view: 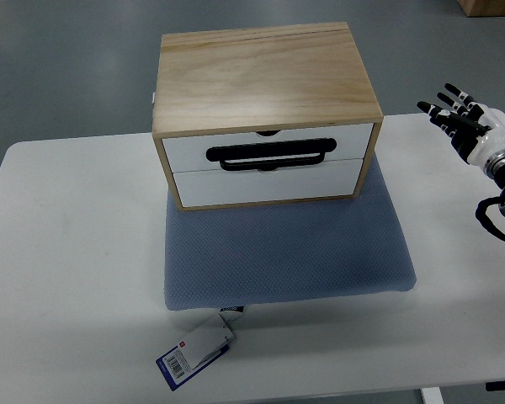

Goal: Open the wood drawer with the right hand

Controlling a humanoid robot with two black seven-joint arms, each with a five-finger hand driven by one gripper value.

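Observation:
A light wood drawer box (265, 80) stands on a blue-grey mat (286, 252) at the middle back of the white table (67, 252). Its two white drawer fronts face me and both look closed. The upper drawer (269, 150) carries a black bar handle (269, 156); the lower drawer (265, 183) shows no handle. My right hand (456, 109) hovers at the right edge, well to the right of the box and apart from it, fingers spread and holding nothing.
A blue and white tag (195, 352) on the mat's front edge lies on the table. Grey floor surrounds the table. A brown box corner (488, 7) shows at the top right.

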